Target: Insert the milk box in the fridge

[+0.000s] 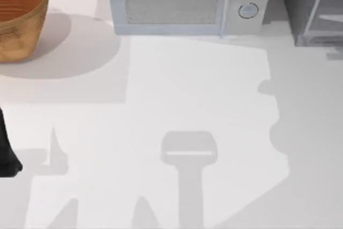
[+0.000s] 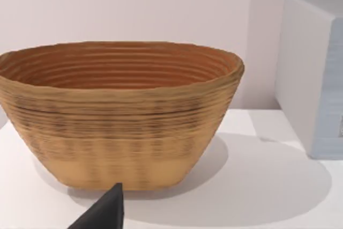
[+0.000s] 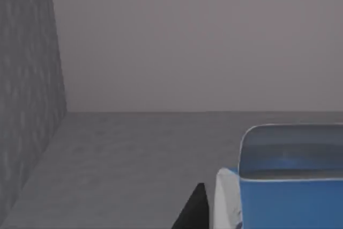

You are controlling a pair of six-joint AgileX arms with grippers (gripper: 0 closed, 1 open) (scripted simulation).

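The white table (image 1: 177, 105) is seen from above, with the fridge (image 1: 300, 4) at its far right corner, partly in view, its light framed door (image 1: 327, 9) apparently swung open so that the cabinet can be entered. The white microwave (image 1: 182, 1) stands at the far middle and the woven basket (image 1: 19, 17) at the far left, both well apart from the fridge and judged to play no part here. In the right wrist view a grey floor and grey walls are shown, which is taken to be the fridge's inside; the milk box (image 3: 289, 186) is found there, its blue upper half and flat top in sight. Its long axis is judged upright; which way its lettering faces cannot be told. The right gripper (image 3: 195, 210) lies just beside the carton, but whether it is clamped or released cannot be told. The left arm (image 1: 8, 154) is parked at the table's left edge, and the left gripper (image 2: 104, 210) is pointed at the basket, its state likewise not to be told
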